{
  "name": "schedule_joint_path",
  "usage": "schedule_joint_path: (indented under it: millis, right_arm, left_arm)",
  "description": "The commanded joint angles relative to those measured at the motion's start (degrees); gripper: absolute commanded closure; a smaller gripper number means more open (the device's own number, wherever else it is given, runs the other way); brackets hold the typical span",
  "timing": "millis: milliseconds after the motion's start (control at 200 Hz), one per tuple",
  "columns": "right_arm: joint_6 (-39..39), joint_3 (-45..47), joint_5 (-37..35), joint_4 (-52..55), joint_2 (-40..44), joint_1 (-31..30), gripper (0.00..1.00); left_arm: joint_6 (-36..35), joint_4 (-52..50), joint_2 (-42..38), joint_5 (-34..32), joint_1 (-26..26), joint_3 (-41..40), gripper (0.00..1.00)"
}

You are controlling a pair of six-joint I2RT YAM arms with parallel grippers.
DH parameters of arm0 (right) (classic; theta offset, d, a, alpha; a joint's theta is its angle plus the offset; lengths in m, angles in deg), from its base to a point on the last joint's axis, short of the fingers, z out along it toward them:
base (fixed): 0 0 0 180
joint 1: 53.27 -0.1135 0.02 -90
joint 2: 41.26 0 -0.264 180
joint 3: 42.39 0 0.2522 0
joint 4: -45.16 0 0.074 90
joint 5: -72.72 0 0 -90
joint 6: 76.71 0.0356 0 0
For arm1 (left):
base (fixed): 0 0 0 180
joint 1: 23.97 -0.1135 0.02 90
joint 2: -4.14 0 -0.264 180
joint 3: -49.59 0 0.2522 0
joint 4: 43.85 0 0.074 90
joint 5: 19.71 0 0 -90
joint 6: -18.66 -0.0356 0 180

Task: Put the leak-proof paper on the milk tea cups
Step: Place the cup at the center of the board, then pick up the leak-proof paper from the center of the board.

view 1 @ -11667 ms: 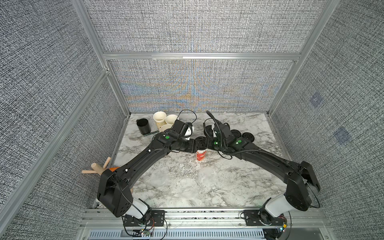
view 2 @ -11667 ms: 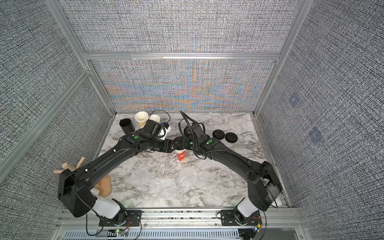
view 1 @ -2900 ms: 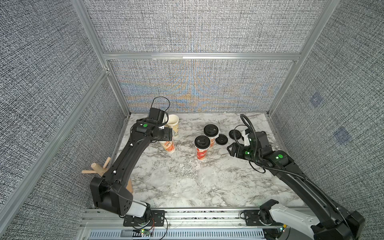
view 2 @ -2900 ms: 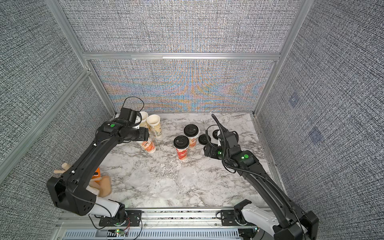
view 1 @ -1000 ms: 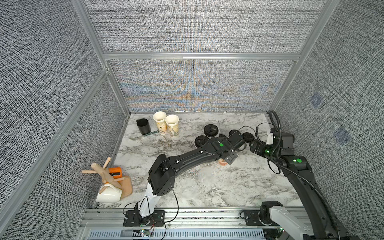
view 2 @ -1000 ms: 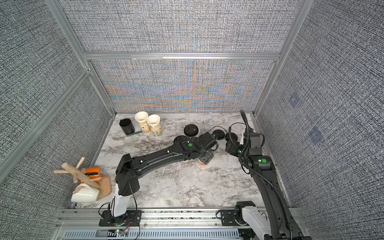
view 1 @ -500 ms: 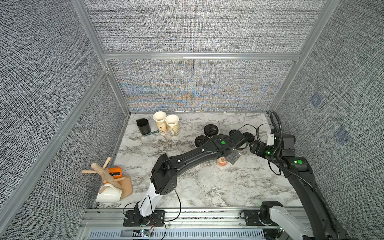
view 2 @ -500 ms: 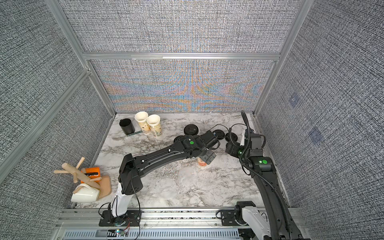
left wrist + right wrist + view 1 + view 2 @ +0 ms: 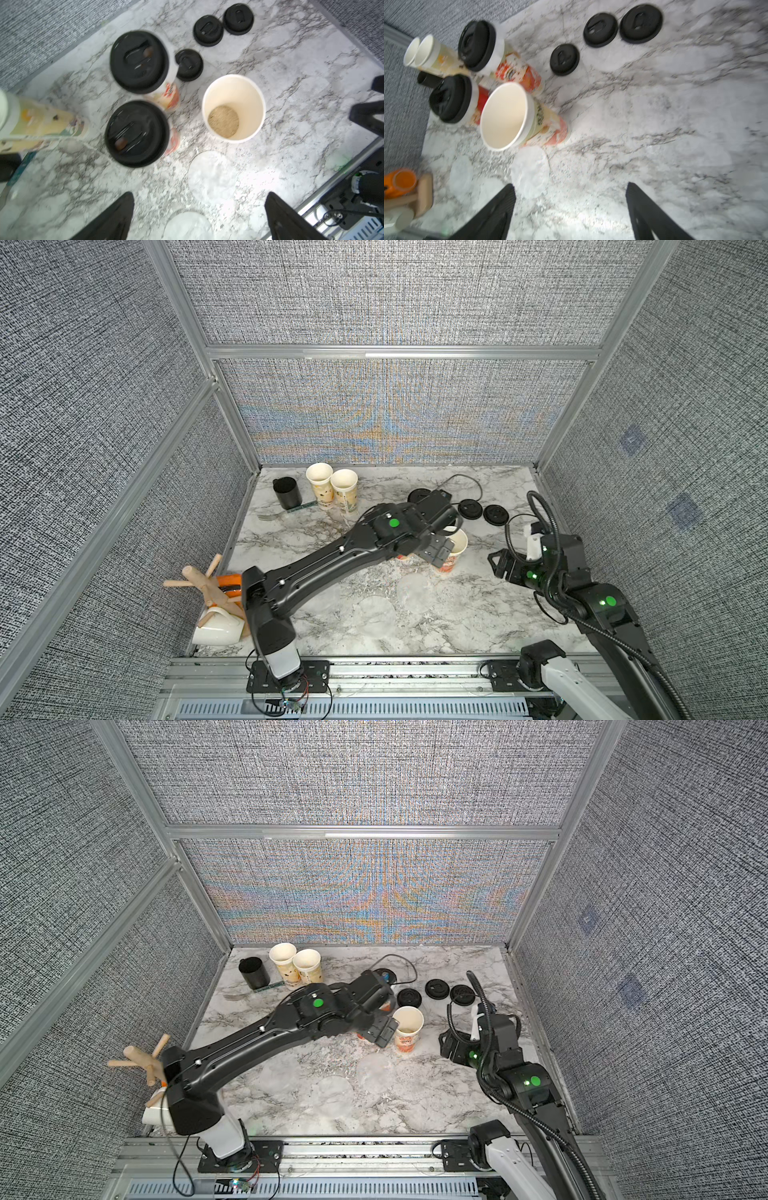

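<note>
On the marble table point(image 9: 478, 626), the left gripper point(image 9: 198, 195) hung over the middle, fingers spread wide with nothing between them. Off to the right side, the right gripper point(image 9: 570, 186) hung raised, fingers apart too, holding nothing.

All five milk tea cups stood straight up, long way pointing up, mouths on top. An open cup point(image 9: 233, 108) stood just beside the left gripper, with sandy tan stuff in its bottom. Near it, the far capped cup point(image 9: 138, 62) and the near capped cup point(image 9: 136, 133) each wore a black lid. Two back cups point(image 9: 332, 487) stood touching, mouths open.

One sheet of leak-proof paper point(image 9: 209, 174) lay flat on the table just beside the open cup. A second sheet point(image 9: 187, 224) lay flat close by. Both were round.

Three loose lids point(image 9: 207, 30) lay flat behind the open cup.
</note>
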Motion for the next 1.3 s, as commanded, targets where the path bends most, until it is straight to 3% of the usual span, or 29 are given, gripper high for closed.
schedule_joint_path:
  millis: [0, 175, 325, 405, 576, 736, 1291]
  right_arm:
    - [10.5, 1.1, -4.3, 4.7, 2.1, -8.2, 0.16]
    - [22.5, 6.0, -8.1, 6.0, 3.2, -26.1, 0.18]
    - [27.0, 6.7, -9.6, -0.1, -8.0, -38.9, 0.18]
    - [26.3, 4.3, -10.1, -4.4, -17.1, -42.2, 0.19]
    - [27.0, -0.4, -9.4, -14.3, -31.6, -42.8, 0.20]
    - [30.1, -5.2, -10.2, -14.6, -42.8, -42.4, 0.22]
    - [34.2, -9.6, -12.2, -12.5, -57.1, -40.7, 0.38]
  left_arm:
    - [5.9, -2.3, -8.4, 4.3, -3.3, -10.8, 0.01]
    - [10.3, 12.8, -23.8, 13.5, -9.4, -35.6, 0.06]
    - [13.9, 16.9, -25.8, 15.9, -11.4, -42.7, 0.09]
    - [14.8, 19.0, -26.0, 16.3, -11.8, -44.9, 0.10]
    - [16.4, 20.3, -25.1, 16.5, -14.5, -48.6, 0.11]
    - [17.2, 23.1, -27.0, 17.5, -17.6, -52.4, 0.11]
    - [13.9, 25.1, -25.8, 19.8, -20.1, -53.0, 0.12]
